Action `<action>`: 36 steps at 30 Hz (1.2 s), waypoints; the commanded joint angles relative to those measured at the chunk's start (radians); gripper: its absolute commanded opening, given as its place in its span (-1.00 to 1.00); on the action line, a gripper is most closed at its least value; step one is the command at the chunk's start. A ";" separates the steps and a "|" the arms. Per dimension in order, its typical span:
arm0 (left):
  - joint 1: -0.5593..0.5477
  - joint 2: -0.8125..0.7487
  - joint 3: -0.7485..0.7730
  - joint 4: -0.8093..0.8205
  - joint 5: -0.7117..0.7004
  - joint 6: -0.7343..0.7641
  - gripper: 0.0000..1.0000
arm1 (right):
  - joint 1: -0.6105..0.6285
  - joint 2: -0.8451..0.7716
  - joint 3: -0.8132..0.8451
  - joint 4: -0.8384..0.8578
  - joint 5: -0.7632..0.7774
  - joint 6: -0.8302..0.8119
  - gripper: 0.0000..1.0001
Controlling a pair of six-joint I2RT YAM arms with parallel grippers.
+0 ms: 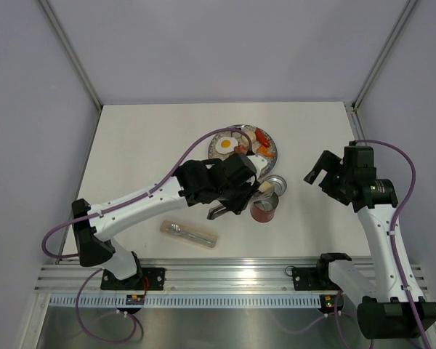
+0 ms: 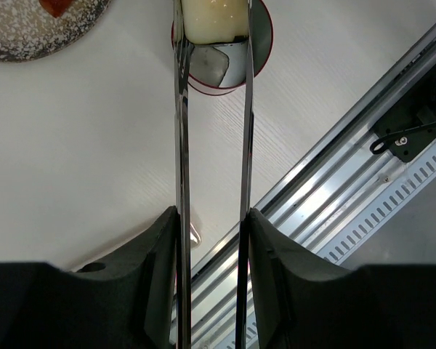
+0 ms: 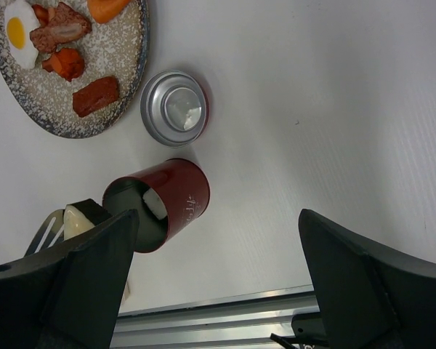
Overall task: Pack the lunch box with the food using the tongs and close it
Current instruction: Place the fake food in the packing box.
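Observation:
My left gripper (image 1: 236,195) (image 2: 212,218) is shut on the silver tongs (image 2: 180,131). The tongs' tips pinch a pale food piece (image 2: 212,18) (image 3: 76,218) just above the mouth of the red lunch box (image 1: 264,209) (image 3: 176,196). The box stands open, and a white piece (image 3: 156,203) lies inside it. Its round lid (image 1: 276,183) (image 3: 174,107) rests upside down beside it, metal side up. More food stays on the speckled plate (image 1: 270,142) (image 3: 123,109): a fried egg (image 3: 18,33), red-brown pieces (image 3: 96,96) and an orange shrimp (image 3: 105,7). My right gripper (image 1: 316,174) (image 3: 218,214) hangs open to the right of the box, holding nothing.
A flat clear packet (image 1: 189,233) with something silver in it lies near the front edge, left of the box. The aluminium rail (image 1: 225,273) (image 2: 363,196) runs along the near edge. Grey walls enclose the table on three sides.

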 commanded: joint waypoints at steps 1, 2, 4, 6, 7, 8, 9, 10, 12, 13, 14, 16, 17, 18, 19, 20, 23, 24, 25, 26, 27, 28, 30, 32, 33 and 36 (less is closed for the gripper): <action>-0.013 -0.013 -0.011 0.033 0.013 -0.016 -0.82 | 0.002 -0.010 -0.003 0.028 -0.012 -0.018 0.99; -0.014 -0.007 -0.016 0.036 0.016 -0.016 -0.80 | 0.003 -0.011 -0.006 0.028 -0.012 -0.018 0.99; -0.015 0.007 -0.016 0.031 0.029 -0.016 -0.74 | 0.002 -0.016 -0.010 0.028 -0.012 -0.016 0.99; -0.021 0.023 -0.011 0.034 0.027 -0.013 -0.71 | 0.002 -0.017 -0.012 0.027 -0.017 -0.016 0.99; -0.023 0.027 -0.010 0.036 0.023 -0.013 -0.66 | 0.002 -0.018 -0.013 0.027 -0.015 -0.017 0.99; -0.026 0.030 -0.008 0.037 0.021 -0.013 -0.64 | 0.003 -0.016 -0.013 0.025 -0.014 -0.018 0.99; -0.026 0.035 -0.005 0.037 0.021 -0.013 -0.60 | 0.003 -0.017 -0.012 0.025 -0.015 -0.018 0.99; -0.026 0.036 -0.004 0.036 0.020 -0.015 -0.53 | 0.003 -0.019 -0.012 0.025 -0.014 -0.018 0.99; -0.027 0.040 -0.007 0.034 0.018 -0.015 -0.45 | 0.002 -0.022 -0.010 0.024 -0.014 -0.018 0.99; -0.027 0.040 -0.010 0.034 0.018 -0.015 -0.42 | 0.003 -0.024 -0.010 0.024 -0.014 -0.018 0.99; -0.027 0.041 -0.011 0.031 0.018 -0.015 -0.33 | 0.003 -0.024 -0.010 0.024 -0.012 -0.018 0.99; -0.027 0.040 -0.008 0.030 0.015 -0.016 -0.21 | 0.003 -0.024 -0.013 0.024 -0.011 -0.018 0.99; -0.027 0.040 -0.007 0.031 0.016 -0.016 -0.11 | 0.003 -0.024 -0.015 0.024 -0.014 -0.016 0.99; -0.027 0.038 -0.007 0.033 0.018 -0.016 -0.10 | 0.003 -0.025 -0.015 0.024 -0.014 -0.014 0.99; -0.027 0.038 -0.004 0.033 0.019 -0.016 -0.07 | 0.003 -0.025 -0.017 0.024 -0.015 -0.014 0.99; -0.027 0.039 -0.001 0.031 0.019 -0.015 -0.05 | 0.002 -0.025 -0.017 0.024 -0.015 -0.014 0.99; -0.026 0.041 0.009 0.028 0.019 -0.012 -0.03 | 0.002 -0.028 -0.017 0.022 -0.014 -0.013 0.99; -0.027 0.040 0.010 0.026 0.018 -0.010 -0.02 | 0.002 -0.030 -0.015 0.022 -0.014 -0.014 0.99; -0.027 0.041 0.012 0.026 0.015 -0.010 -0.02 | 0.002 -0.030 -0.015 0.019 -0.014 -0.014 0.99; -0.027 0.041 0.015 0.023 0.012 -0.013 -0.02 | 0.002 -0.033 -0.013 0.017 -0.012 -0.014 0.99; -0.027 0.040 0.015 0.025 0.010 -0.013 -0.02 | 0.003 -0.033 -0.012 0.016 -0.012 -0.013 0.99; -0.026 0.038 0.016 0.026 0.010 -0.015 -0.02 | 0.002 -0.033 -0.010 0.014 -0.011 -0.014 0.99; -0.027 0.035 0.015 0.030 0.013 -0.015 -0.01 | 0.003 -0.037 -0.010 0.010 -0.008 -0.014 0.99; -0.027 0.038 0.015 0.031 0.015 -0.013 0.00 | 0.003 -0.040 -0.010 0.008 -0.006 -0.013 0.99; -0.027 0.041 0.015 0.031 0.016 -0.013 0.01 | 0.003 -0.042 -0.010 0.005 -0.006 -0.011 0.99; -0.027 0.032 0.021 0.033 0.016 -0.013 -0.05 | 0.003 -0.044 -0.010 0.004 -0.005 -0.010 0.99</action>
